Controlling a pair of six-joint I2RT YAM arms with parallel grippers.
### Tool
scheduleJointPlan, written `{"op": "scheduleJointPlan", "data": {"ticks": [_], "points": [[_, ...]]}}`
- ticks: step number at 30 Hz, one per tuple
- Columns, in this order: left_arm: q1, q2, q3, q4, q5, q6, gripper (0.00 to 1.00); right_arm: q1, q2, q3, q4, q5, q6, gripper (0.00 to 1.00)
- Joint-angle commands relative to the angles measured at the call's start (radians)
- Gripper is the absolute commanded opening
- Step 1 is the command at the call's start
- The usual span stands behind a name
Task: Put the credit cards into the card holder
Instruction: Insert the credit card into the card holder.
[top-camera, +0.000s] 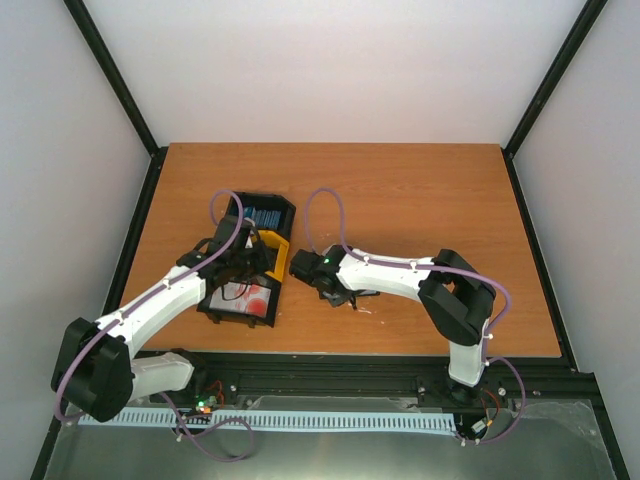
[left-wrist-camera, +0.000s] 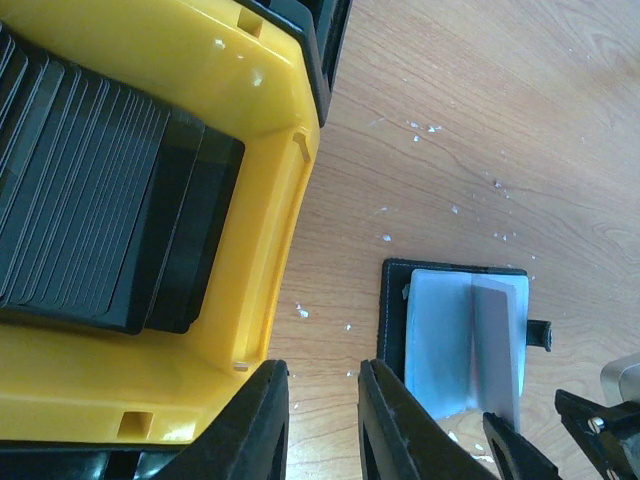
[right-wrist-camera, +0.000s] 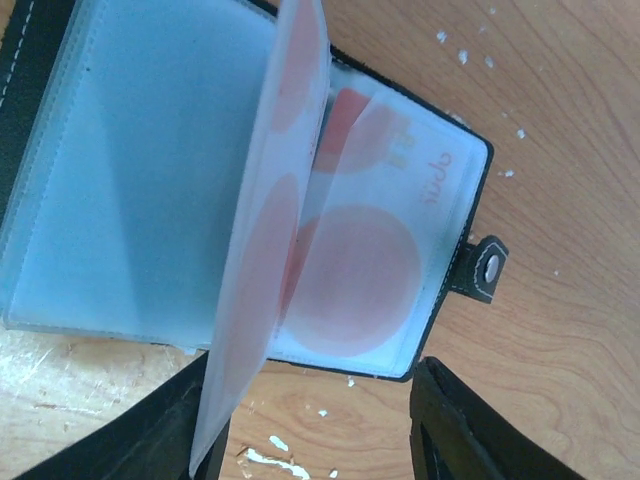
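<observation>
The card holder (right-wrist-camera: 120, 200) lies open on the table, its clear sleeves showing and its snap tab (right-wrist-camera: 485, 268) at the right. A white card with red blotches (right-wrist-camera: 360, 260) sits inside a sleeve, and one sleeve leaf (right-wrist-camera: 265, 250) stands up. My right gripper (right-wrist-camera: 315, 440) is open just before the holder's near edge, with the leaf against its left finger (right-wrist-camera: 150, 440). The holder also shows in the left wrist view (left-wrist-camera: 460, 330). My left gripper (left-wrist-camera: 325, 430) is open and empty over the right edge of the yellow bin (left-wrist-camera: 260, 230). In the top view more red-blotched cards (top-camera: 248, 295) lie in a black bin.
The yellow bin holds a stack of black cards (left-wrist-camera: 90, 190). A second black bin (top-camera: 262, 215) with bluish cards stands behind it. White flecks (right-wrist-camera: 270, 465) dot the wood. The right gripper's fingertips (left-wrist-camera: 560, 440) show at the left wrist view's lower right.
</observation>
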Motion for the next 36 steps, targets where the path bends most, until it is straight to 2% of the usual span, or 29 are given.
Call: {"op": "scheduleJointPlan", "data": {"ticks": [1, 8, 21, 26, 28, 32, 36], "points": [[0.006, 0.006, 0.033, 0.016, 0.003, 0.022, 0.22, 0.008, -0.019, 0.023, 0.017, 0.07, 0.003, 0.49], [0.006, 0.005, 0.035, 0.01, 0.003, 0.022, 0.22, -0.003, -0.004, 0.074, 0.01, 0.128, 0.068, 0.44], [0.006, 0.018, 0.047, 0.01, 0.008, 0.033, 0.22, -0.084, -0.063, -0.069, 0.002, 0.095, 0.182, 0.43], [0.007, 0.013, 0.056, -0.002, 0.003, 0.036, 0.24, -0.113, -0.089, -0.047, -0.016, 0.108, 0.197, 0.43], [0.006, 0.006, 0.065, -0.018, -0.009, 0.048, 0.27, -0.115, -0.138, -0.03, 0.056, 0.046, 0.102, 0.44], [0.015, -0.026, 0.088, -0.105, -0.028, 0.092, 0.38, -0.12, -0.222, -0.018, 0.301, -0.331, -0.101, 0.51], [0.018, -0.074, 0.061, -0.234, 0.044, 0.114, 0.5, -0.12, -0.203, 0.036, 0.35, -0.405, -0.104, 0.52]]}}
